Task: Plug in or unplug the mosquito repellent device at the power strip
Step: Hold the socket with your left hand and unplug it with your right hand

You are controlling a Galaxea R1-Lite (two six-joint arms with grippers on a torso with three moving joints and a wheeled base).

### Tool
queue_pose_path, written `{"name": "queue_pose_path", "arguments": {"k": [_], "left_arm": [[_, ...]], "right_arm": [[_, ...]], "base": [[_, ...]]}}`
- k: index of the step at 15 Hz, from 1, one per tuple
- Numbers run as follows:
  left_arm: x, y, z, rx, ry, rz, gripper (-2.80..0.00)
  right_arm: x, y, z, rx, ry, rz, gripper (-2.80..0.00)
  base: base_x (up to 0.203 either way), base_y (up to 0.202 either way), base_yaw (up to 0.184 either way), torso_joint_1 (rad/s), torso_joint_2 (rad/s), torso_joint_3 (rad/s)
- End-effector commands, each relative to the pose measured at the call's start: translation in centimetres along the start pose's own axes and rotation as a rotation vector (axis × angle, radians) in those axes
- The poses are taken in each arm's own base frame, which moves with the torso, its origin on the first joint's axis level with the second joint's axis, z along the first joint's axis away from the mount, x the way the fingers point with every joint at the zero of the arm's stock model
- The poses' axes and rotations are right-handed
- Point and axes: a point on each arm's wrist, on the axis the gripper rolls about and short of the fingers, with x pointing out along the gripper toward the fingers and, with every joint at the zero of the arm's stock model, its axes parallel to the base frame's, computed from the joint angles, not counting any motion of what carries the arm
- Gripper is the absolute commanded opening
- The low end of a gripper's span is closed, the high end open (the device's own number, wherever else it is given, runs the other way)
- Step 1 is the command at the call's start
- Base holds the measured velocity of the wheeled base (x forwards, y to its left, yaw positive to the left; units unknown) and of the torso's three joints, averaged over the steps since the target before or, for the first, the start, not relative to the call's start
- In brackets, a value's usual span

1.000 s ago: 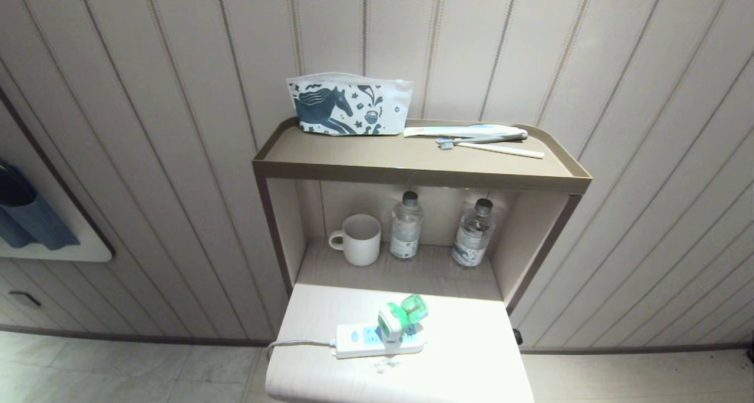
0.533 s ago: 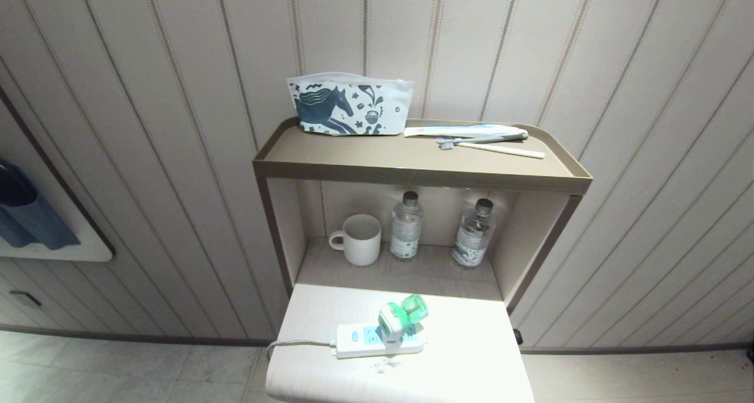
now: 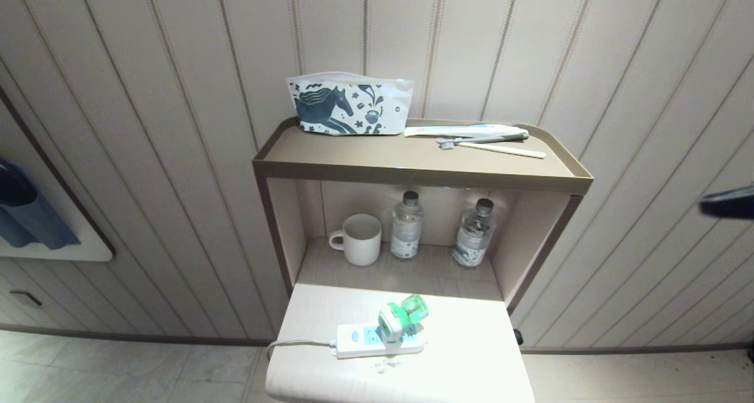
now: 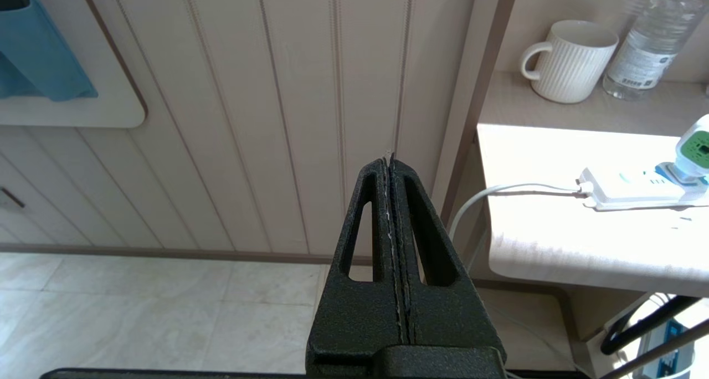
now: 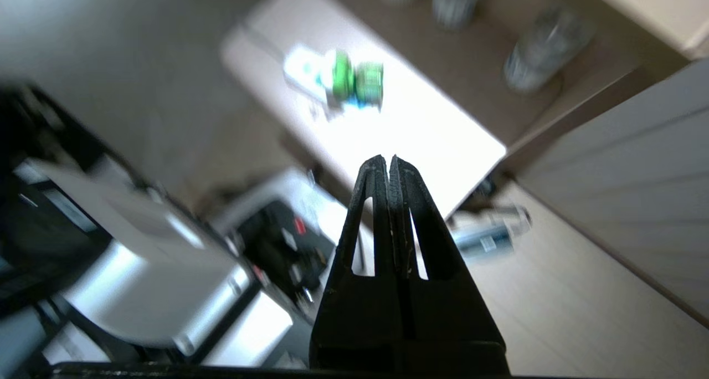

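Observation:
The mosquito repellent device (image 3: 400, 316), white with a green top and a green bottle, sits plugged into the power strip (image 3: 379, 339) on the low white table top (image 3: 465, 367). The left wrist view shows the device (image 4: 694, 150) and strip (image 4: 631, 186) at its edge; the right wrist view shows the device (image 5: 357, 81) from high up. My right gripper (image 3: 707, 205) enters the head view at the right edge, well above and right of the device. Seen in its own view, the right gripper (image 5: 387, 160) is shut and empty. My left gripper (image 4: 388, 158) is parked left of the table, shut, empty.
A shelf unit (image 3: 424, 173) stands behind the table. On its lower shelf are a white mug (image 3: 359, 240) and two water bottles (image 3: 406, 226) (image 3: 474, 233). On top lie a printed pouch (image 3: 349, 105) and toothbrushes (image 3: 483, 139). The strip's cord (image 3: 294, 344) hangs off the table's left edge.
My right arm has swung up, and its dark gripper now shows at the right edge of the head view. The device, strip and left arm have not moved.

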Motion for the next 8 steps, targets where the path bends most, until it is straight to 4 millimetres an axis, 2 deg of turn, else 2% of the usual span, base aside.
{"name": "queue_pose_path", "arguments": {"k": [1,5,8], "left_arm": [[0.0,0.0,0.0,0.000,0.000,0.000,-2.80],[0.0,0.0,0.0,0.003,0.000,-0.001,-2.80],[0.0,0.0,0.0,0.003,0.000,-0.001,-2.80]], "right_arm": [[6.4,0.5,0.4,-0.162,0.296,0.032,-2.80],[11.2,0.8,-0.2,-0.459,0.457,0.094,-2.80],[13.3,1.7,-0.6,-0.664,0.490,0.181,-2.80]], "base": [[0.000,0.000,0.000,0.000,0.00,0.000],[0.000,0.000,0.000,0.000,0.00,0.000],[0.000,0.000,0.000,0.000,0.00,0.000]]}}
